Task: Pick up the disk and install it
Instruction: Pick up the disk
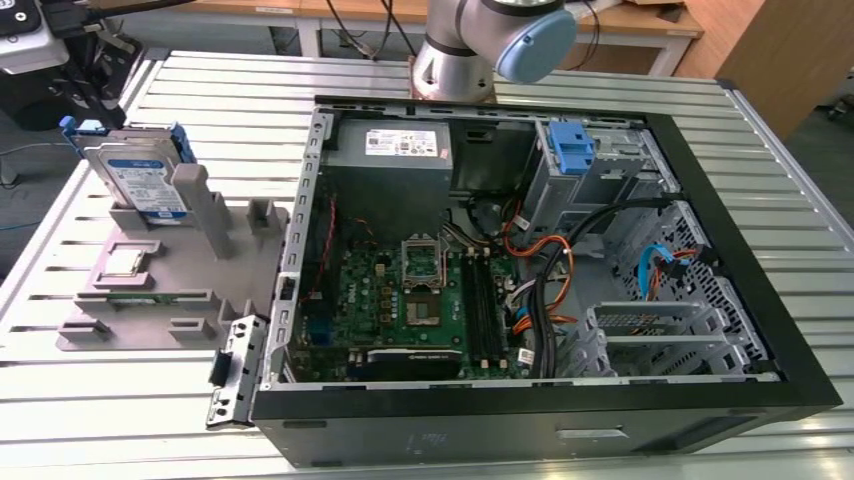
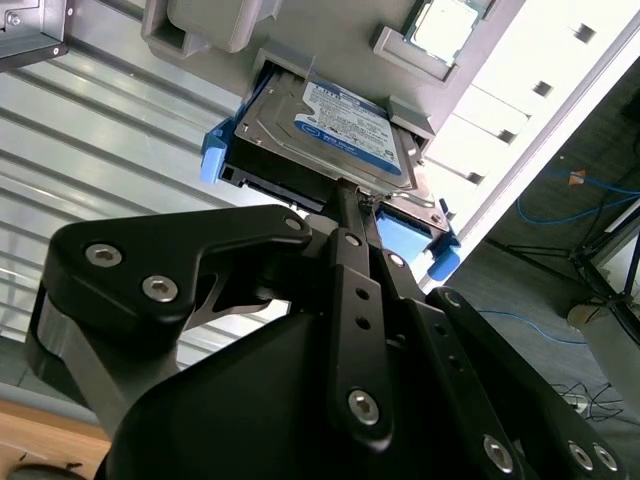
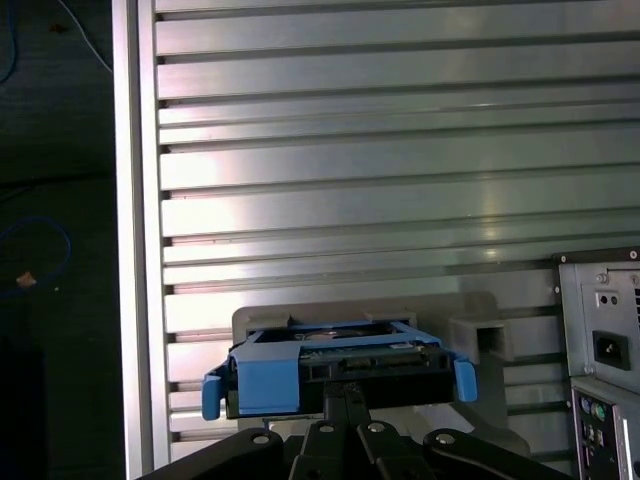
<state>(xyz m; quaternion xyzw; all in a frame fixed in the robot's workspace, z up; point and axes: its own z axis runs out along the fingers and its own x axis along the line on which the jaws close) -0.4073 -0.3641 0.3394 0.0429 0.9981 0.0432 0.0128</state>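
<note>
Exterior view: the disk (image 1: 140, 180), a rectangular silver hard drive with a white-and-blue label and blue plastic rails, stands upright on edge in a slot of a grey moulded plastic fixture (image 1: 147, 290). The fixture lies on a slatted aluminium table (image 1: 120, 400), at the exterior view's left. Just beside it sits an open black desktop computer case (image 1: 534, 420) with its green motherboard (image 1: 400, 300) exposed. A grey power-supply box with a white sticker (image 1: 390, 150) and a lone blue plastic bracket (image 1: 571, 150) occupy the far end of the case. The grey-and-blue base of the robot arm (image 1: 487, 40) rises behind the case.

Second wrist view: the black gripper (image 2: 352, 195) has its fingers drawn together, their tips at the near edge of the disk (image 2: 330, 125). Whether they pinch any part of it cannot be told. The disk is seated in the fixture (image 2: 210, 25), label side showing.

First wrist view: the gripper (image 3: 345, 392) meets the disk (image 3: 340, 365) edge-on, midway between the blue rail ends, with the table slats (image 3: 380, 150) beyond and the rear of the case (image 3: 600, 340) to one side.
</note>
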